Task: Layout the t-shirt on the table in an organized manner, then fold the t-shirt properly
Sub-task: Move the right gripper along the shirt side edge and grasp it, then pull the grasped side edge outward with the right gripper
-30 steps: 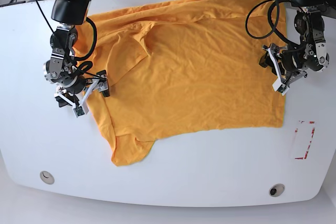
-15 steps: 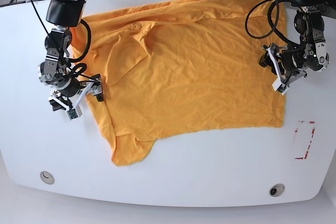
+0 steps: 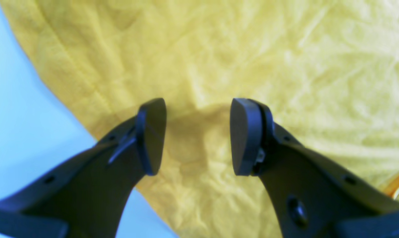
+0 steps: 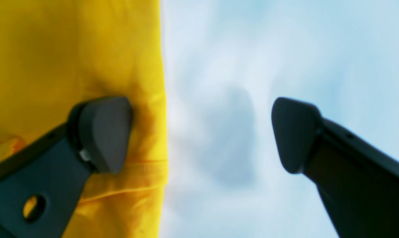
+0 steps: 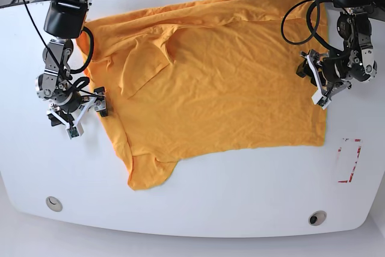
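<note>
Near edge of the table point(image 5: 198, 215): two round grommet holes, one toward the near left corner point(image 5: 53, 203), one toward the near right point(image 5: 316, 217). A red-marked rectangle point(image 5: 349, 161) sits close to the right edge.

The shirt point(image 5: 216, 82) lies spread across the middle and far part of the table, wrinkled. One sleeve points toward the near edge at the shirt's left side; its far hem reaches the table's far edge. A fold of cloth is doubled over near the far left part of the garment.

Right gripper point(image 5: 81, 111), at the left of the base view: it stands at the shirt's left edge. In the right wrist view its fingers are spread wide, one pad point(image 4: 103, 132) over the yellow cloth, the other point(image 4: 295, 132) over bare table, the hem running between them. Nothing is held.

Left gripper point(image 5: 317, 83), at the right of the base view: it stands at the shirt's right edge. In the left wrist view its fingers point(image 3: 151, 135) are moderately parted above the cloth, near the hem, with nothing pinched between them.
</note>
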Available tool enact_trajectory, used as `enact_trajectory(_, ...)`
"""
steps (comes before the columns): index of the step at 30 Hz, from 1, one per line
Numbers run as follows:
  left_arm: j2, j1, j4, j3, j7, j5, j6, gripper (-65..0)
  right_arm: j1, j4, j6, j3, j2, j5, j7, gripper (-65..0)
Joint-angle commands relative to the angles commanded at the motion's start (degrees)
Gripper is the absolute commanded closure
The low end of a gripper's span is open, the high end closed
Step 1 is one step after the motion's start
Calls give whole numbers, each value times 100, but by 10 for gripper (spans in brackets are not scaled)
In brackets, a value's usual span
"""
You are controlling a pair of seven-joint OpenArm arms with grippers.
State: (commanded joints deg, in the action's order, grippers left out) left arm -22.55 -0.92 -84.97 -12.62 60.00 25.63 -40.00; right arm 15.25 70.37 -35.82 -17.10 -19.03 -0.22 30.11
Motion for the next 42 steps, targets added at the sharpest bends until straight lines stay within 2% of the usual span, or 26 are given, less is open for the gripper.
enact_trajectory(3,0,-9,0,0,0,0,0,-296,0,343,0,9,26,9,308,-650)
enact_trajectory(5,0,-9,0,0,0,0,0,-296,9,492,0,18,167,0,404,-650)
enact_trajectory(20,0,0,0,0,0,0,0,-296,9,448,0,35,607,-26,404,-650)
enact_trajectory(24,0,0,0,0,0,0,0,-296,9,158,0,35,607,-26,378,-650)
enact_trajectory(32,0,0,0,0,0,-9,0,-296,53,-475,0,35,527,-26,-211,-650)
enact_trajectory(34,0,0,0,0,0,-9,0,-296,70,-695,0,35,396,-18,-334,-650)
enact_trajectory(42,0,-18,0,0,0,-18,0,-296,185,-791,0,26,185,-9,-378,-650)
